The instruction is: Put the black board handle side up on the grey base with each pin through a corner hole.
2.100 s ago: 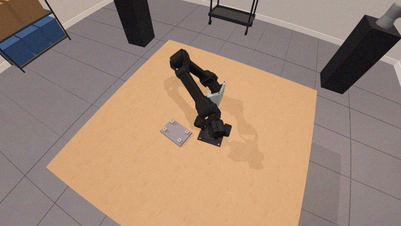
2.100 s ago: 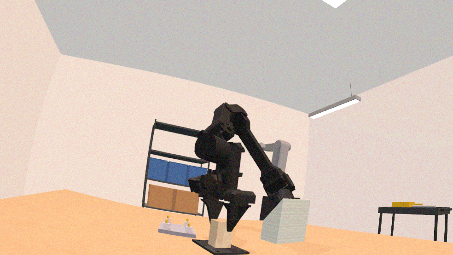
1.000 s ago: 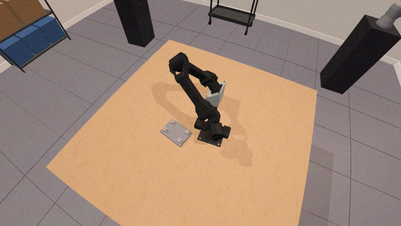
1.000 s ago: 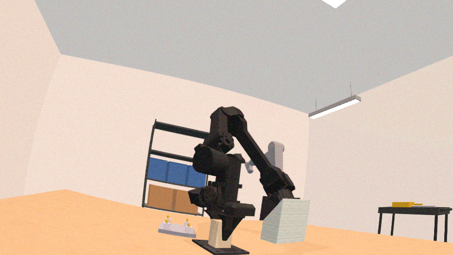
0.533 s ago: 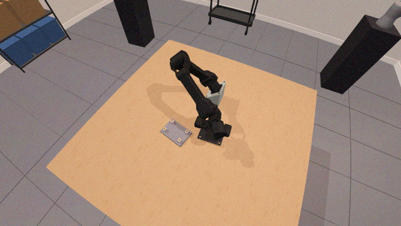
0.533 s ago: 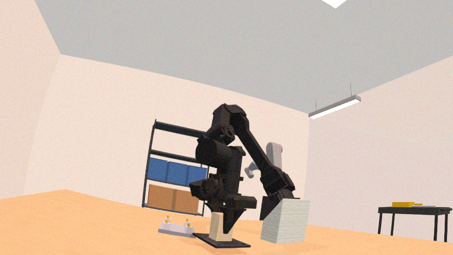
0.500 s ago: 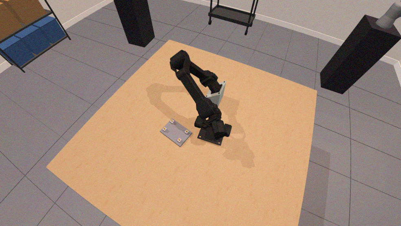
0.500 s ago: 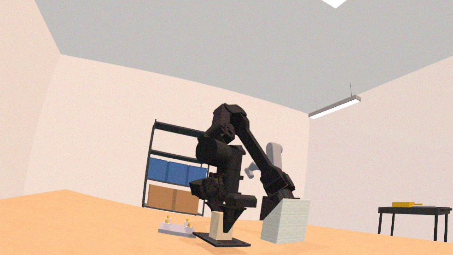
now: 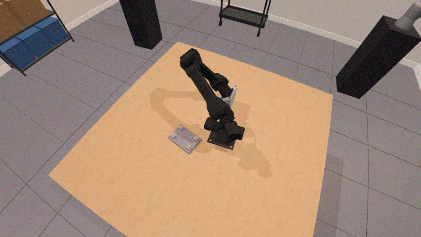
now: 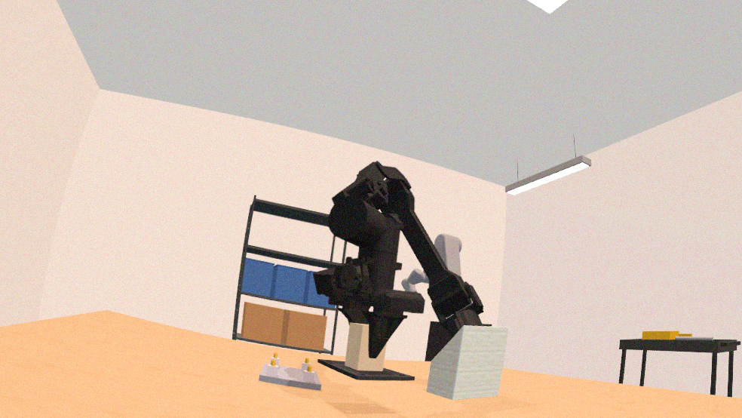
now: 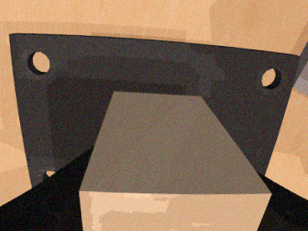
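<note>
While the black board (image 9: 217, 143) (image 10: 363, 373) (image 11: 63, 105) hung level right of the grey base (image 9: 185, 138) (image 10: 290, 377) (image 11: 302, 84), I had its handle (image 10: 358, 345) (image 11: 163, 142) clenched in the gripper (image 10: 369, 348). Carrying it left, seating four holes over the pins (image 9: 188, 146) (image 10: 306, 361) and releasing remained.

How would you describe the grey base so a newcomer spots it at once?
Find the wooden table. On it, beside the black board, lies a flat grey slab. Unlike the board, it has four gold-tipped posts and no handle.

Shelf rack (image 9: 63, 28) (image 10: 243, 269) with blue bins (image 9: 38, 42) (image 10: 290, 283), black cart (image 9: 243, 16), seemingly cardboard boxes (image 9: 20, 17) (image 10: 284, 326)
</note>
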{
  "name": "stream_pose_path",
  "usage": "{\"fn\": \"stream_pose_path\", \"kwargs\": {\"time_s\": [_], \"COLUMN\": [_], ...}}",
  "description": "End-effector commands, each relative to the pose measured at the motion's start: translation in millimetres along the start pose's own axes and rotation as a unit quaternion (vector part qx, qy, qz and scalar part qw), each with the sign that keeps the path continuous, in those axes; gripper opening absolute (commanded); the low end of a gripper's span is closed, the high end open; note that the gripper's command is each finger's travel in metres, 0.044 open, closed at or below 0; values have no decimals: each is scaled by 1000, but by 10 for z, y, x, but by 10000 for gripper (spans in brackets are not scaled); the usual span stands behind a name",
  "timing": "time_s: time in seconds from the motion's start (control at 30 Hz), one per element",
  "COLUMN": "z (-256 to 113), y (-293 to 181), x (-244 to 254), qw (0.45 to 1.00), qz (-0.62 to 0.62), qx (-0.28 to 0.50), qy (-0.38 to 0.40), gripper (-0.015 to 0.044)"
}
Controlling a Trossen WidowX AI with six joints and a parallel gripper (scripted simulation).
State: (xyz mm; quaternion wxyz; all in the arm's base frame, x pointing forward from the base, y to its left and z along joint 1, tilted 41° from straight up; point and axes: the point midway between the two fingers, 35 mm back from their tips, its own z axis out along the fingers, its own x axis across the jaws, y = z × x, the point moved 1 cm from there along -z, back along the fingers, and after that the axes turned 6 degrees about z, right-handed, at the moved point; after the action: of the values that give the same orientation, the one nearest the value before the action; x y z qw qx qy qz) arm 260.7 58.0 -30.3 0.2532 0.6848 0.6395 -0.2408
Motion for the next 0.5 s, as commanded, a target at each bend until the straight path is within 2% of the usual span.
{"fn": "stream_pose_path", "kwargs": {"time_s": [0.0, 0.47], "z": [-116, -241], "y": [8, 53], "x": [-1, -82], "qw": [1000, 1000], "qz": [5, 15], "qx": [-1, 0], "qy": [5, 11], "gripper": [0, 0]}}
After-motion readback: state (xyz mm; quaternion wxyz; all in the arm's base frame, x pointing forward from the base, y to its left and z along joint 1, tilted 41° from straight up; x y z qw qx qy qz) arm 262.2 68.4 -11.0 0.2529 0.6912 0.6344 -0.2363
